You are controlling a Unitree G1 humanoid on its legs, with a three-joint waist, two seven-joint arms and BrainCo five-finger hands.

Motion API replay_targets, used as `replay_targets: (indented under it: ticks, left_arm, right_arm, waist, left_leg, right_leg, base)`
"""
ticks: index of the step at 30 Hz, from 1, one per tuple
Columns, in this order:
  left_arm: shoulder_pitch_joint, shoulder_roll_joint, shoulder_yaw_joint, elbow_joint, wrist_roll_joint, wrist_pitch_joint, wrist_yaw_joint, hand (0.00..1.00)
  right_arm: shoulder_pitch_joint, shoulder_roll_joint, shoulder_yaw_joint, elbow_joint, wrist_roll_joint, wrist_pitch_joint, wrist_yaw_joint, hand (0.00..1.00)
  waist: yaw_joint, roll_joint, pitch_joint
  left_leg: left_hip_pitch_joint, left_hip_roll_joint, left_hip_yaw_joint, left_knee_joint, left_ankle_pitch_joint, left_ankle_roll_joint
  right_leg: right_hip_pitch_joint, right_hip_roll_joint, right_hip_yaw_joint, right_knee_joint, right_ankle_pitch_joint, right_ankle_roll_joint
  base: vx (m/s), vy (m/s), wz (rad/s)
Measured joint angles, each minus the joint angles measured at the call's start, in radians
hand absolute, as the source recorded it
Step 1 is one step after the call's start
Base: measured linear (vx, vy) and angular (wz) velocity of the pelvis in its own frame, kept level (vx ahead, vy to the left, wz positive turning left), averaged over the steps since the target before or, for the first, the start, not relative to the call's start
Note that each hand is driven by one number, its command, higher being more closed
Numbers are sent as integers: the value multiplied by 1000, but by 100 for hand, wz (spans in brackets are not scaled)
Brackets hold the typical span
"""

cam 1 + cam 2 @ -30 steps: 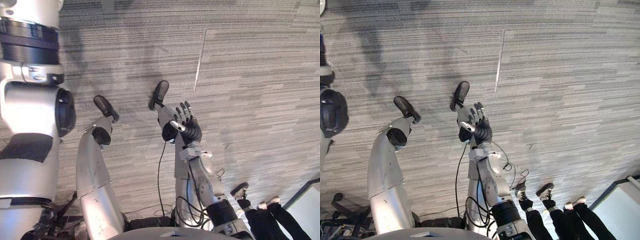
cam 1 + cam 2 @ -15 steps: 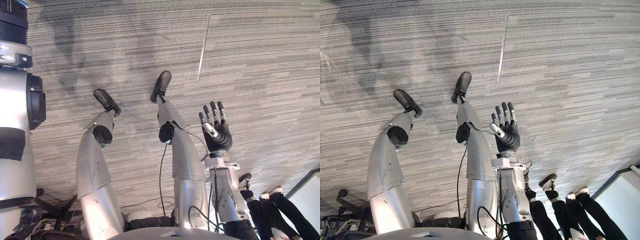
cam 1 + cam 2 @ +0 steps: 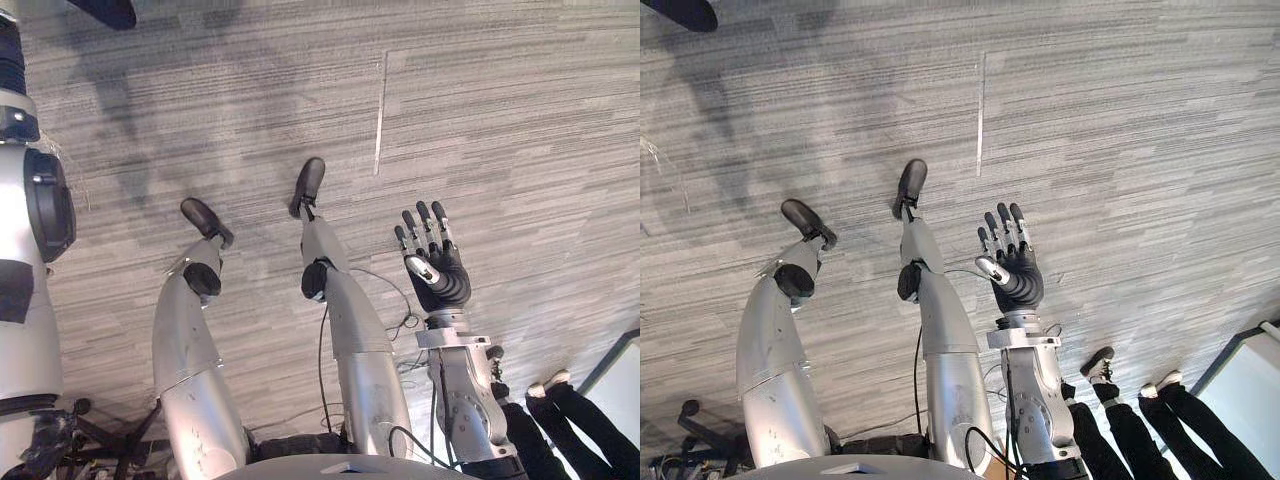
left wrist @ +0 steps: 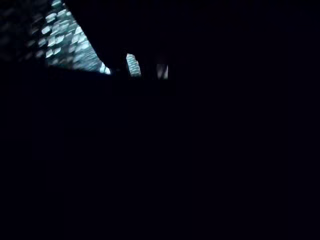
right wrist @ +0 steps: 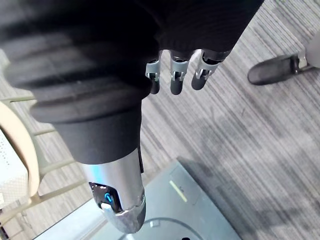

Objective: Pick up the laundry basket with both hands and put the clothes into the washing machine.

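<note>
My right hand [image 3: 440, 278] hangs over the grey striped carpet, to the right of the middle, palm towards me, open and holding nothing. In the right wrist view its fingers [image 5: 172, 75] reach out straight past the dark ribbed cover. My left arm [image 3: 22, 260] rises along the left edge of the left eye view. A dark rounded shape [image 3: 100, 10] sits at the top left corner; I cannot tell what it is. The left wrist view is almost all dark, apart from a pale lattice patch [image 4: 65, 47] in one corner, and I cannot tell what that belongs to.
A person's legs in black trousers [image 3: 575, 425] stand at the lower right, beside a pale grey panel [image 3: 1252, 385] in the corner. The right wrist view has a grey-blue panel [image 5: 165, 210] and a cream frame with thin bars [image 5: 22, 150]. A pale seam [image 3: 380, 110] crosses the carpet.
My right hand has swung to the right, away from in front of my body, and then stayed open. The whole picture has shifted, so the camera moved; my left arm now sits further out at the edge.
</note>
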Motion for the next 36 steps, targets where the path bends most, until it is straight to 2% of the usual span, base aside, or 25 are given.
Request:
replay_targets:
  ticks: [1, 2, 4, 6, 8, 9, 10, 11, 12, 14, 15, 16, 17, 20, 21, 22, 23, 24, 25, 26, 27, 29, 31, 34, 36]
  left_arm:
    - [-8, -3, -2, -21, -198, -32, 5, 0]
    - [-7, -3, -5, -34, -274, -39, 11, 0]
    - [-7, -4, -5, -46, -305, -66, 88, 0]
    - [-8, -4, -3, -50, -243, -67, 157, 0]
    - [-8, 10, -8, -59, -14, -37, 184, 0]
    - [-6, 53, -50, -61, 199, -2, 144, 0]
    - [0, 67, -56, -63, 284, 12, 124, 0]
    - [28, 87, -61, -70, 486, 34, 83, 0]
    - [51, 99, -68, -87, 588, 39, 63, 0]
    - [125, 148, -126, -155, 902, 47, 0, 0]
    - [148, 159, -160, -160, 1008, 47, -33, 0]
    - [163, 171, -187, -160, 1048, 43, -52, 0]
    - [220, 219, -284, -179, 1146, 10, -120, 0]
    - [300, 264, -395, -250, 1187, -42, -182, 0]
    - [313, 274, -395, -249, 1187, -42, -190, 0]
    - [308, 324, -434, -260, 1187, -50, -205, 0]
    - [305, 350, -449, -268, 1188, -59, -216, 0]
    - [299, 386, -498, -276, 1189, -99, -242, 0]
    - [298, 394, -530, -266, 1189, -123, -270, 0]
    - [305, 357, -510, -251, 1163, -110, -275, 0]
    - [305, 331, -473, -233, 1144, -102, -275, 0]
    - [278, 256, -302, -185, 983, -51, -270, 0]
    - [257, 232, -270, -136, 872, -20, -264, 0]
    - [267, 174, -220, -82, 717, -11, -259, 0]
    - [295, 107, -85, -109, 653, -15, -216, 0]
  right_arm:
    - [-9, -16, -1, 36, 0, 5, -15, 0]
    - [-15, -37, -2, 43, -1, 15, -36, 0]
    - [-11, -58, -4, 38, -1, 12, -44, 0]
    - [4, -86, -11, 26, 0, 9, -38, 0]
    - [17, -127, -62, 24, 0, 10, -27, 0]
    - [19, -132, -122, 21, 1, 8, -18, 0]
    - [20, -132, -139, 18, 2, 7, -15, 0]
    - [25, -132, -158, 18, 3, 4, 5, 0]
    - [35, -134, -161, 16, 5, 0, 16, 0]
    - [68, -135, -157, 3, 29, 0, 55, 0]
    - [72, -135, -154, -3, 53, 2, 67, 0]
    - [75, -136, -155, -8, 61, 3, 72, 0]
    - [78, -147, -156, -11, 99, 8, 95, 0]
    - [100, -170, -161, -11, 133, 10, 103, 0]
    - [111, -186, -161, -11, 142, 11, 114, 0]
    - [130, -200, -165, -17, 144, 21, 128, 0]
    - [133, -202, -164, -16, 153, 25, 136, 0]
    - [130, -202, -163, -5, 163, 31, 143, 0]
    - [125, -200, -161, 6, 164, 41, 143, 0]
    - [128, -196, -160, 7, 164, 45, 144, 0]
    - [127, -189, -158, 7, 164, 47, 144, 0]
    - [92, -185, -164, -15, 163, 49, 151, 0]
    - [84, -183, -165, -14, 159, 50, 153, 0]
    - [97, -154, -142, -12, 156, 49, 135, 0]
    - [97, -111, -95, -10, 152, 50, 134, 0]
  waist:
    - [0, 0, -18]
    - [4, 0, -18]
    - [4, 0, -18]
    - [5, 0, -18]
    - [7, 0, -18]
    - [5, 0, -18]
    - [2, 0, -18]
    - [-2, 0, -18]
    - [-1, 0, -18]
    - [6, 0, -18]
    - [6, 0, -18]
    - [5, 0, -18]
    - [5, 0, -18]
    - [5, 0, -18]
    - [6, 0, -18]
    - [3, 0, -18]
    - [10, 1, -20]
    - [19, 4, -26]
    - [23, 5, -28]
    - [26, 0, -32]
    - [28, -11, -43]
    - [36, -19, -55]
    - [29, -18, -55]
    - [27, -17, -58]
    - [17, -17, -58]
  left_leg:
    - [-9, -2, 3, -2, 0, 0]
    - [-9, -4, 13, -2, 0, -1]
    - [-9, -8, 22, -3, 0, 0]
    - [-10, -12, 25, -4, -1, 1]
    - [-10, -16, 26, 1, -2, 4]
    - [-9, -15, 25, 4, -3, 4]
    - [-8, -16, 25, 6, -3, 4]
    - [-5, -16, 24, 6, -5, 7]
    - [-4, -15, 24, 6, -6, 9]
    - [-2, -15, 25, 5, -9, 14]
    - [-2, -15, 26, 6, -9, 14]
    - [-1, -14, 26, 8, -9, 14]
    - [-1, 3, 28, 13, -15, 17]
    - [-6, 19, 31, 33, -14, 13]
    - [-9, 24, 31, 39, -14, 13]
    - [-11, 36, 29, 40, -21, 19]
    - [-15, 49, 29, 35, -17, 23]
    - [-14, 55, 30, -5, 13, 21]
    - [-3, 57, 28, -34, 41, 8]
    - [-4, 61, 19, -32, 50, -6]
    - [-10, 65, 16, -26, 51, -17]
    - [-26, 93, 20, -60, 96, -64]
    - [-14, 91, 22, -87, 115, -74]
    - [12, 89, 18, -104, 124, -85]
    - [2, 86, 17, -80, 122, -81]
  right_leg:
    - [-4, 0, 0, -12, 4, -1]
    - [-3, -1, -1, -25, 14, -3]
    - [0, -1, -1, -47, 31, -13]
    - [1, -2, -1, -62, 47, -14]
    - [5, -5, -1, -64, 57, -16]
    - [5, -6, -1, -61, 67, -20]
    - [4, -7, -1, -56, 67, -20]
    - [5, -8, 2, -53, 70, -18]
    - [5, -7, 8, -56, 76, -11]
    - [6, -5, 32, -67, 86, -2]
    - [10, -4, 43, -79, 93, 7]
    - [13, -2, 54, -86, 98, 13]
    - [18, 11, 81, -98, 114, 34]
    - [18, 23, 102, -98, 121, 42]
    - [18, 25, 104, -98, 120, 42]
    - [20, 28, 115, -96, 64, 92]
    - [2, 25, 89, -65, 18, 56]
    - [-54, -11, 41, 57, -39, -8]
    - [-54, -59, 24, 114, -39, -8]
    - [-26, -86, 24, 108, -24, 4]
    - [-16, -88, 48, 80, -33, 49]
    - [-20, -41, 51, 10, -7, 45]
    - [-20, -36, 49, 7, -6, 45]
    - [6, -33, 43, 8, -7, 45]
    - [10, -44, 30, 15, -7, 45]
  base:
    - [-20, -30, -3]
    - [0, 0, 0]
    - [-23, -18, -4]
    - [-13, -9, -2]
    - [-38, -18, -2]
    - [-40, -17, -5]
    - [-41, -18, -3]
    - [0, 0, 0]
    - [-27, -13, -6]
    - [-36, -20, -8]
    - [-46, -30, -5]
    - [-62, -48, -18]
    - [-46, -37, -26]
    - [-38, -37, -16]
    - [-60, -72, -7]
    - [-43, -51, -13]
    - [-57, -65, -27]
    - [3, 15, -21]
    - [18, 43, -3]
    - [56, 92, 20]
    - [48, 18, -1]
    - [30, -49, -18]
    - [-3, -69, -1]
    - [-21, -54, 12]
    - [-27, -27, 14]
